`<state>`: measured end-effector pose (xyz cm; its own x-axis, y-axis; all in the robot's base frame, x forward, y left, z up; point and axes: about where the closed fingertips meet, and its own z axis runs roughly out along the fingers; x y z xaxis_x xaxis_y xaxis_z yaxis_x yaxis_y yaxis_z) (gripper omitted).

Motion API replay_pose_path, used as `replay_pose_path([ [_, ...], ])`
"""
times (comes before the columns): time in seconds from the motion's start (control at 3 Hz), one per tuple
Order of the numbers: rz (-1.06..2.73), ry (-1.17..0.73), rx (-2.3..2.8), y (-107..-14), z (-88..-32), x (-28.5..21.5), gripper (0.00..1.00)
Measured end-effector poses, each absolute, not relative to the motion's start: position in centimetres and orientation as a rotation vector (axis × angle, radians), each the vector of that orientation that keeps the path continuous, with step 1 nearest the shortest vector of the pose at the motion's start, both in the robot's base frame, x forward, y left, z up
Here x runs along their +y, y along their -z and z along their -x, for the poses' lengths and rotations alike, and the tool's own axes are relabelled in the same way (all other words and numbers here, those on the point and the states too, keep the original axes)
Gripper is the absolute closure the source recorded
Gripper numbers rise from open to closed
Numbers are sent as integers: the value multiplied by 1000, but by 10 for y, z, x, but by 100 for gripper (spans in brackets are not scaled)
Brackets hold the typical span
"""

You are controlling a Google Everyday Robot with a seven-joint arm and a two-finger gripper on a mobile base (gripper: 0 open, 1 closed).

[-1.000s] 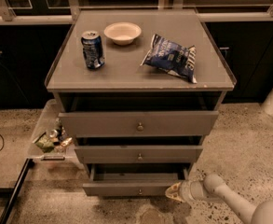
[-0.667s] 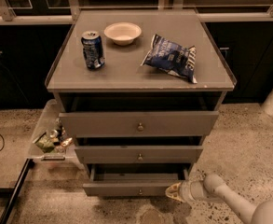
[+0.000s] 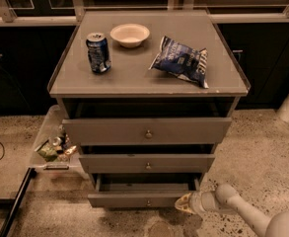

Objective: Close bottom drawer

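Observation:
The bottom drawer is the lowest of three grey-brown drawers in the cabinet. It stands pulled out, with its dark inside showing behind the narrow flat front and a small round knob at the centre. My gripper is low at the right end of the drawer front, touching or nearly touching its corner. The pale arm runs off to the lower right.
The middle drawer and top drawer are also partly out. On the cabinet top stand a blue can, a white bowl and a blue chip bag. A clear bin with items sits at the left.

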<state>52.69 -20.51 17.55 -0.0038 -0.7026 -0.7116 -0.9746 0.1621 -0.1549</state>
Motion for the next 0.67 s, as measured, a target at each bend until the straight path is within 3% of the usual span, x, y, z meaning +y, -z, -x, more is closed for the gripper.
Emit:
replay_pose_path([
  [0.33, 1601, -514, 1767, -175, -527, -205, 15],
  [0.67, 1601, -514, 1767, -175, -527, -205, 0],
])
